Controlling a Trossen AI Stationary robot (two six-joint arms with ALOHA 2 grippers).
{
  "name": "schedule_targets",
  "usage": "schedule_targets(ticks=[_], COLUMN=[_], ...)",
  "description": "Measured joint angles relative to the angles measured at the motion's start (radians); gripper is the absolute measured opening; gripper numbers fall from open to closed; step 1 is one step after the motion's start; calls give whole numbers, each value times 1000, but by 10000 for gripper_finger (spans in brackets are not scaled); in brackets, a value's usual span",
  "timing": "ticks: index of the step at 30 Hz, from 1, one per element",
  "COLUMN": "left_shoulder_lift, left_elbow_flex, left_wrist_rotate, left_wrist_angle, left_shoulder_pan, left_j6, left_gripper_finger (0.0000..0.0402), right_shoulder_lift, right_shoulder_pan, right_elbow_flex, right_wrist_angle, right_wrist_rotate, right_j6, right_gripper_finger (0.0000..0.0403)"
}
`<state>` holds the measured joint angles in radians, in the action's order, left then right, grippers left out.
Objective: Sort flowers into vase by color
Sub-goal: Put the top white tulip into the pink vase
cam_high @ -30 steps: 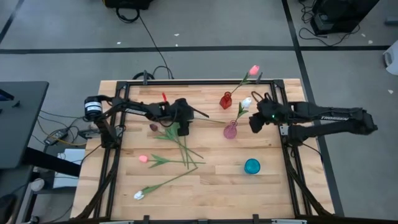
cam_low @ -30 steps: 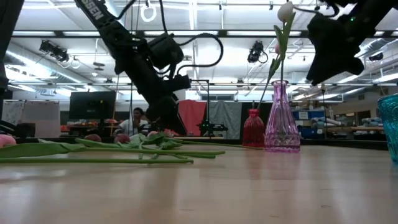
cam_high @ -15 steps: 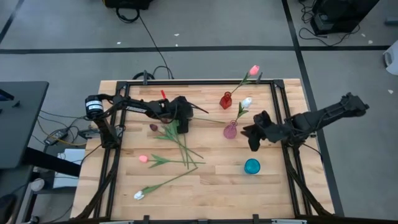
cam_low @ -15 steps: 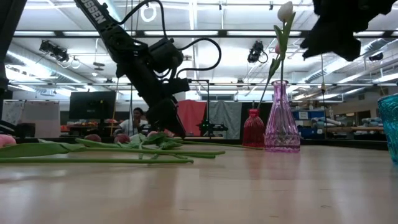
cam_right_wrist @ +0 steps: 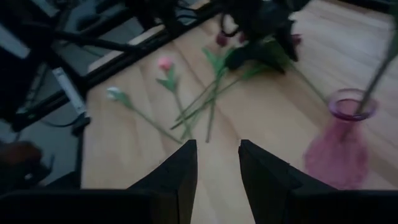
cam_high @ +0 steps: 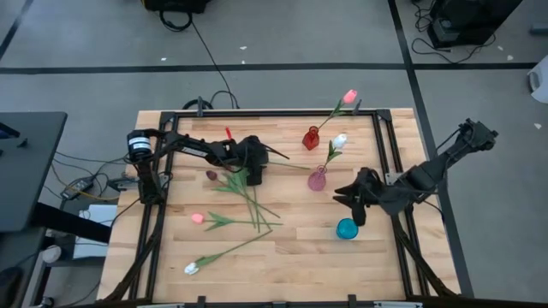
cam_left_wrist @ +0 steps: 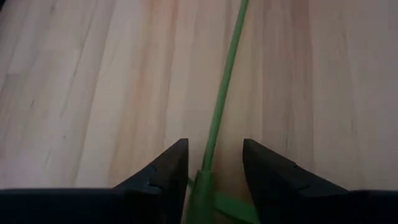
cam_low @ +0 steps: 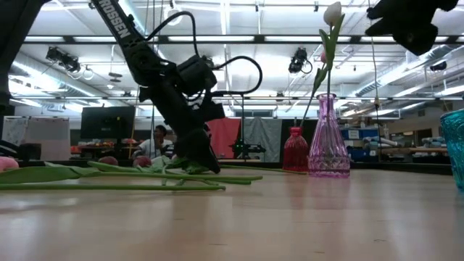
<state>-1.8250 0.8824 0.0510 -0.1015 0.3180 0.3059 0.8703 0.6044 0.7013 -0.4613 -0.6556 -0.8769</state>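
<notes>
Several tulips lie flat on the wooden table: a maroon head (cam_high: pixel 211 174), a pink head (cam_high: pixel 197 218) and a white head (cam_high: pixel 190 269), their green stems (cam_high: pixel 255 205) crossing. My left gripper (cam_high: pixel 254 178) is low over this pile and open. One green stem (cam_left_wrist: pixel 219 106) runs between its fingers, with a gap on each side. A pink vase (cam_high: pixel 318 179) holds a white tulip (cam_high: pixel 340 139). A red vase (cam_high: pixel 311 138) holds a pink tulip (cam_high: pixel 349 96). My right gripper (cam_high: pixel 354 204) hovers open and empty near the pink vase.
A teal cup (cam_high: pixel 347 228) stands on the table near the right gripper, toward the near edge. Bare wood lies between the flower pile and the vases. A black frame (cam_high: pixel 383 145) runs round the table's edges.
My right gripper has drawn away from the white tulip in the pink vase toward the table's near edge, turning as its arm swung round. My left gripper has sunk onto the flower pile.
</notes>
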Motion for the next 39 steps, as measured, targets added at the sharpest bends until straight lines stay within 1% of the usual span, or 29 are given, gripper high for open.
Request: schedule_targets(ticks=[2,4,6,8,9,10,12,15,18,21,23,26,28,29,32,36,39], left_shoulder_lift=[0,0,0,1,8,17,54,160,288,400,444,470,473,473,474,474,474], left_elbow_flex=[0,1,1,1,1,1,0,0,0,20,52,103,141,162,216,266,282], left_wrist_rotate=[4,9,11,12,12,15,16,20,40,45,44,33,36,55,153,232,325], left_wrist_angle=[9,18,25,34,44,64,115,218,342,483,587,712,742,747,751,731,689], left_shoulder_pan=[0,-1,-1,-1,-1,-1,-2,-16,-35,-64,-96,-148,-178,-192,-220,-243,-247], left_j6=[2,3,4,5,5,5,5,5,5,-2,-35,-79,-76,-69,-33,102,208], left_gripper_finger=[147,125,89,42,24,16,17,22,20,19,19,18,18,18,21,24,24], right_shoulder_lift=[0,0,1,11,19,29,56,107,159,202,233,289,332,356,411,485,530], right_shoulder_pan=[26,50,72,92,104,113,123,121,90,45,14,-28,-48,-56,-69,-78,-90], right_elbow_flex=[0,0,0,0,0,0,0,0,0,7,34,90,139,169,257,364,410], right_wrist_angle=[35,89,172,265,307,338,396,445,496,524,521,499,448,413,306,184,162], right_wrist_rotate=[-3,-3,11,24,27,27,28,21,-17,-25,-25,-25,-25,-29,-52,-129,-160], right_j6=[31,90,176,269,312,345,397,414,417,417,422,463,507,525,541,541,541], right_gripper_finger=[130,130,130,130,130,130,130,130,130,130,130,130,130,130,130,130,130])
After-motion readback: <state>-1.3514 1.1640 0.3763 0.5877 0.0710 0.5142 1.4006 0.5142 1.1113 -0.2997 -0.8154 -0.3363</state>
